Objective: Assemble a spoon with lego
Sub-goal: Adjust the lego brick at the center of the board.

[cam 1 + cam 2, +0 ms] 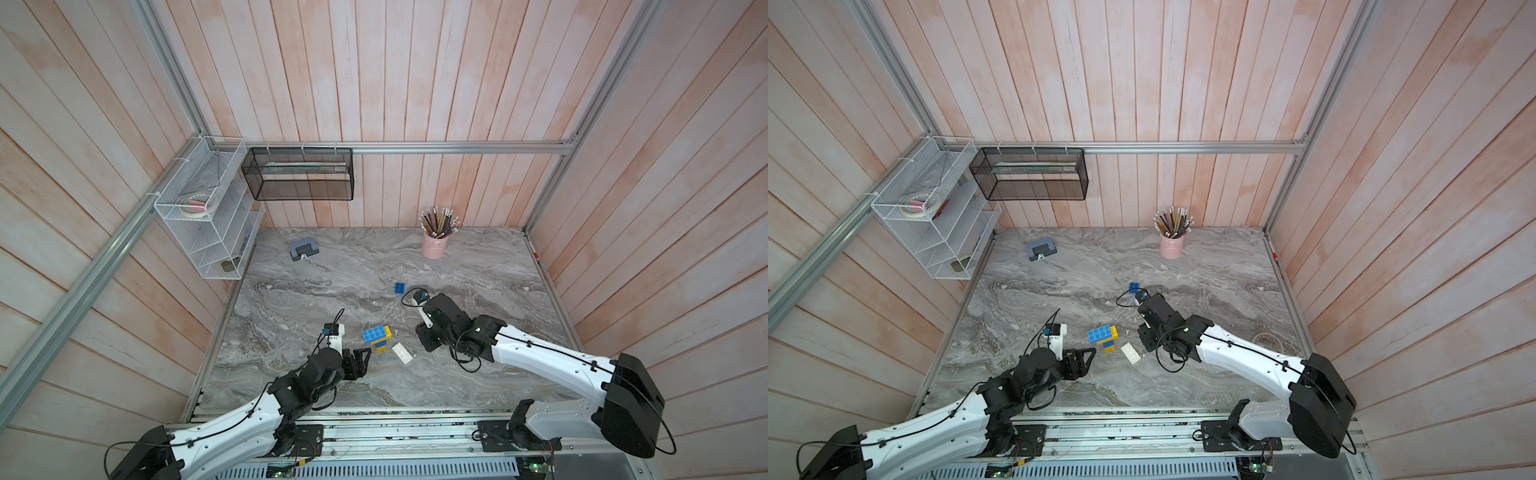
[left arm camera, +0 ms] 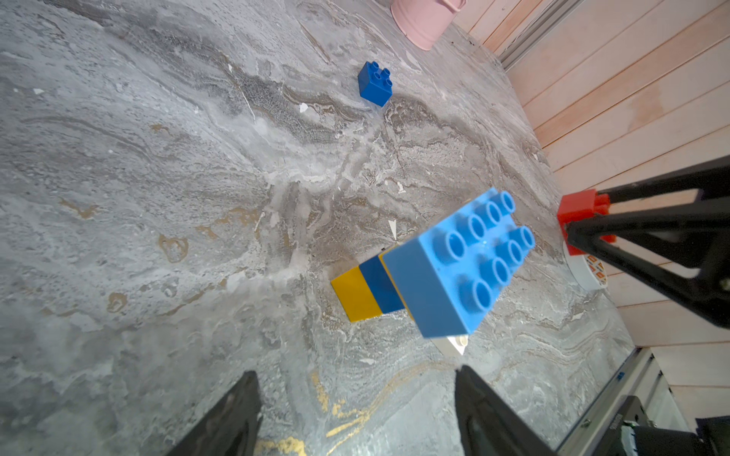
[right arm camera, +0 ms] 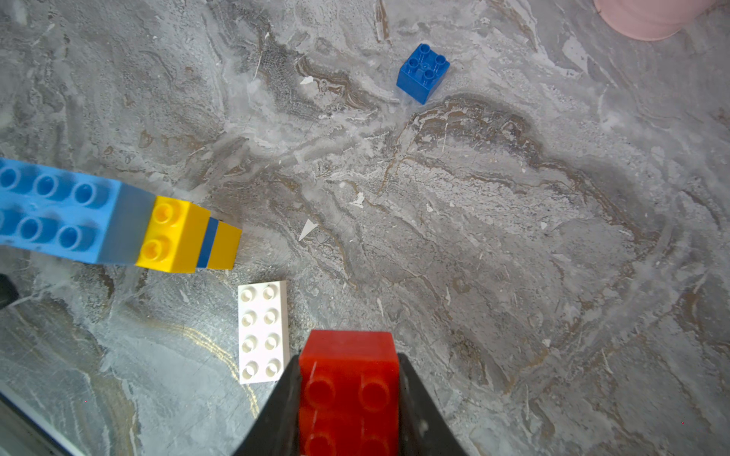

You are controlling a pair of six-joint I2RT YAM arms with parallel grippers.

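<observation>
Bimanual workspace, listed from my base outward. My left gripper [image 2: 355, 374] hangs low over the grey marble tabletop [image 1: 478, 374], its jaws apart with only bare table between them. Across from it, my right gripper [image 3: 347, 357] has its jaws clamped on a red brick [image 3: 347, 395]. The brick's underside is clear of the table. Between the two grippers stands the partly built spoon [image 1: 376, 337], resting on the table and touched by neither gripper. It has a yellow brick at the bottom, a dark blue one on that, then an oblong yellow brick. On top sits a light blue eight-stud brick that leaves two yellow studs bare at one end. Just beside the spoon, toward my right gripper, a white plate brick [image 1: 403, 353] with eight studs lies flat, studs up, apart from the stack. Farther out, beyond my right gripper, a dark blue square brick [image 1: 400, 287] sits alone, studs up. Near the back wall are a grey-blue hole punch [image 1: 302, 249] and a pink cup of pencils [image 1: 434, 245]. A white wire rack [image 1: 199, 232] and a black mesh basket [image 1: 299, 174] hang on the frame above the table's far left corner.
</observation>
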